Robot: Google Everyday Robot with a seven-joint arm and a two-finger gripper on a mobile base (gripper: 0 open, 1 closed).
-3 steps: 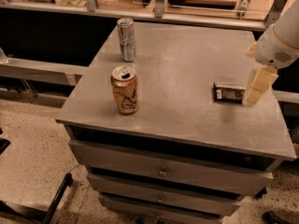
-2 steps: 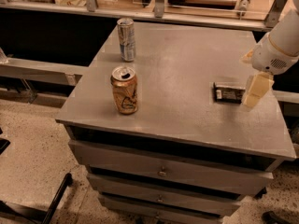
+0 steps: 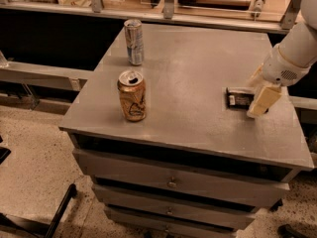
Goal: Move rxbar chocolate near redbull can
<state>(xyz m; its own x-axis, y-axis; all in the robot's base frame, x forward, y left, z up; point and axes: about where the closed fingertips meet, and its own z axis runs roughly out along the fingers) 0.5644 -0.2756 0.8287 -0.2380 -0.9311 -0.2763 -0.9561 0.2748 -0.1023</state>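
Observation:
The rxbar chocolate (image 3: 239,98), a flat black bar with a white patch at its left end, lies on the right side of the grey cabinet top (image 3: 198,53). The redbull can (image 3: 133,42), slim, silver and blue, stands upright at the far left of the top. My gripper (image 3: 254,97) hangs from the white arm at the right edge, down over the bar's right end. It is open, with one cream finger (image 3: 261,101) in front of the bar and the other behind it. The bar's right end is hidden by the gripper.
A shorter tan-gold can (image 3: 132,95) with an opened top stands upright near the front left of the top. Drawers (image 3: 171,183) run below the front edge. A rail and shelf (image 3: 198,16) run along the back.
My gripper has moved left and down, from beside the bar's right end to over it. The bar and both cans have not moved.

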